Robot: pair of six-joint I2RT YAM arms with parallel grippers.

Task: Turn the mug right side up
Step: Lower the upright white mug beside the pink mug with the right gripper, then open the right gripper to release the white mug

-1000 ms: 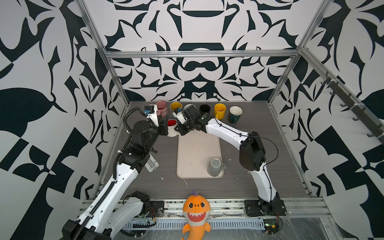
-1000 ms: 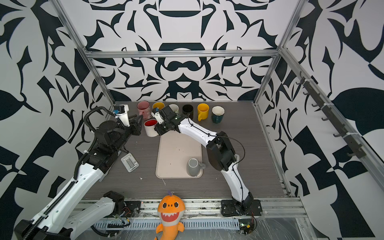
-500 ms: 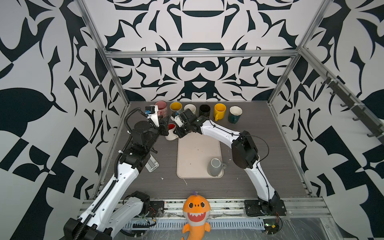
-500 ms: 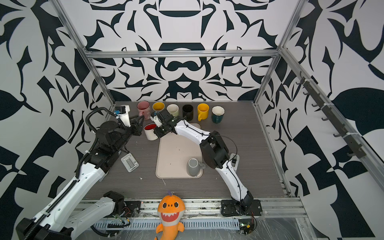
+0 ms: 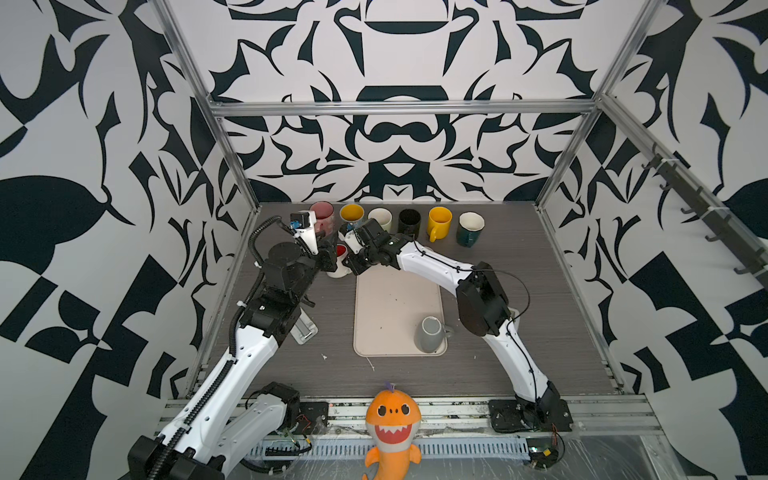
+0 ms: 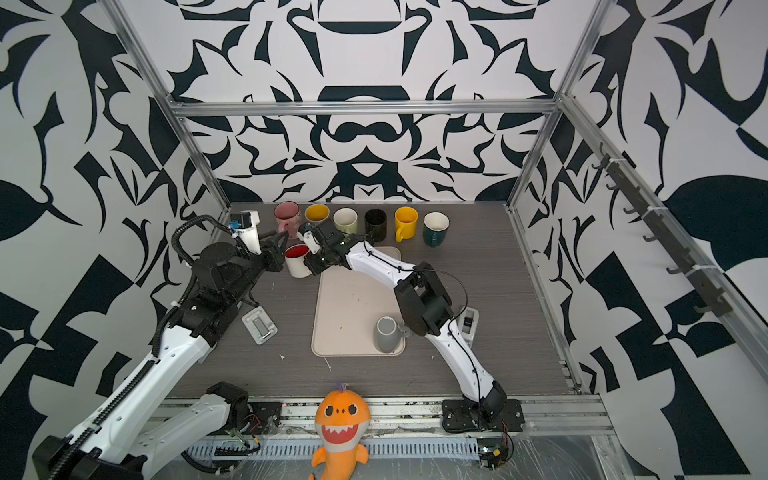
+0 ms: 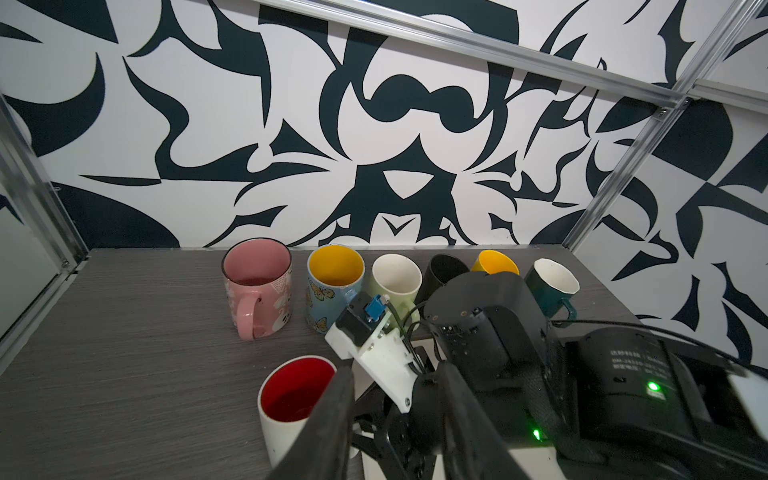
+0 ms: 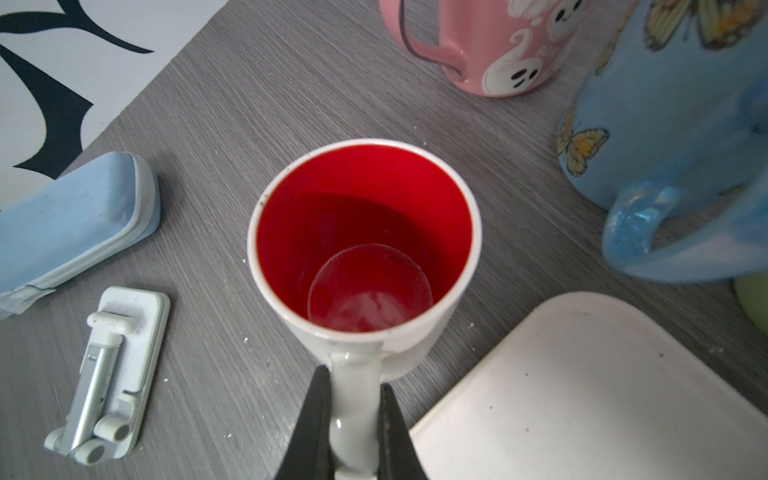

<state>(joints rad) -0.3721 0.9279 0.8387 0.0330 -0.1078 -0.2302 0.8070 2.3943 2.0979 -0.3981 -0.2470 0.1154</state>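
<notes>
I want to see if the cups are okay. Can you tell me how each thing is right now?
red-lined mug: upright, mouth up
right end effector: shut on the red-lined mug's handle
left end effector: open, empty
back row of mugs: all six upright
grey mug: standing on the tray; which end is up is unclear
phone stand: folded flat

We see a grey wood-grain table (image 5: 561,270) closed in on three sides by walls (image 5: 399,158), white with large black leaf-like shapes. An aluminium frame (image 5: 399,109) runs above the table's far edge, and its posts stand at the two far corners. On the wall right of the table, a dark rail of hooks (image 5: 702,203) is fixed. The light is even.
</notes>
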